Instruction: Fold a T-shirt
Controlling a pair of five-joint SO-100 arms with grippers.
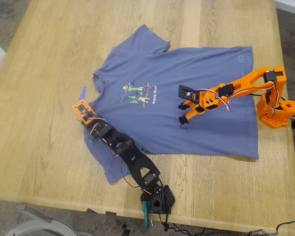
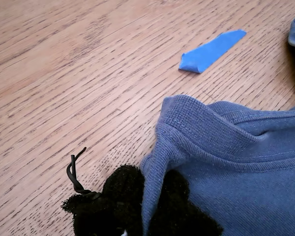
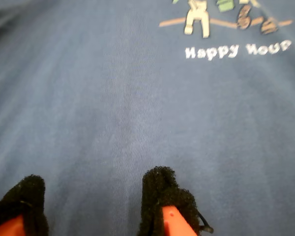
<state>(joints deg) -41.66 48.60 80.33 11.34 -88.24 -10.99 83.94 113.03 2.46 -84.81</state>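
Pale oak planks make up the table (image 1: 49,123), and the T-shirt (image 1: 187,73) lies spread across its middle, front up. In the exterior view its collar points toward the left and its hem toward the right. You can see one sleeve stretched toward the far edge and the other hanging toward the near edge, partly under the black arm (image 1: 128,155). The chest print (image 1: 137,93), small green and yellow figures with white lettering, sits just beside the collar; the second wrist view reads it as "Happy Hour" (image 3: 236,49).

Your first gripper (image 2: 150,206) is the black arm's, reaching from its base at the near table edge up to the collar. Its padded fingers (image 2: 120,196) are closed on a fold of the collar's ribbed edge, and the cloth bunches up between them. A blue tape scrap (image 2: 211,49) lies on bare wood near the collar, apart from the shirt.

Your second gripper (image 1: 183,113) belongs to the orange arm (image 1: 236,86), whose base stands at the exterior view's right, just off the hem. It hangs over the shirt's belly with the jaws spread apart and nothing between them. Its black-padded fingertips (image 3: 160,191) point at flat cloth; you cannot tell whether they touch it.
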